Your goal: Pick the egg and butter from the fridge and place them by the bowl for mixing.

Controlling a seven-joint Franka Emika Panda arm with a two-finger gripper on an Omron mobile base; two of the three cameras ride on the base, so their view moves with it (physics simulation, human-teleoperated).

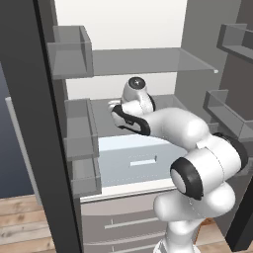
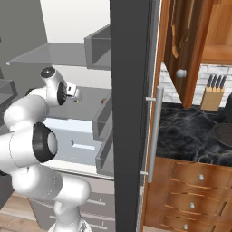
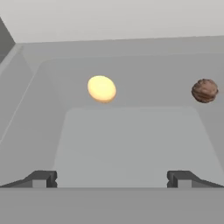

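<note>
Currently the fridge [image 1: 148,59] stands open with the arm reaching onto its middle shelf [image 1: 106,116], above the pale blue drawer [image 1: 133,158].

Left base view, left to right: dark door edge, then three grey door bins [image 1: 71,52] stacked down the door, nothing visible in them from this angle. Next the glass upper shelf, then the arm's wrist over the middle shelf; the arm hides whatever lies on that shelf. More bins on the far right.

Hand view, left to right: left fingertip low at the bottom, egg [image 3: 101,89] left of centre lying on the shelf near the back wall, then a dark brown ball [image 3: 204,90] at the far right, well apart from the egg, about level with it. Right fingertip low right. Gripper [image 3: 112,179] jaws are wide, nothing between them; egg sits well ahead of the tips, slightly left of the midline.

Right base view, left to right: arm, wrist over the middle shelf, a small dark speck further in that may be the brown ball, too small to tell. Then the door [image 2: 131,113] edge-on with its silver handle [image 2: 154,136], which blocks part of the interior. Right of it a black marble countertop [image 2: 186,136] over wood drawers, a knife block [image 2: 212,95] at the back, and the bowl [image 2: 224,135] cut by the right edge.
</note>
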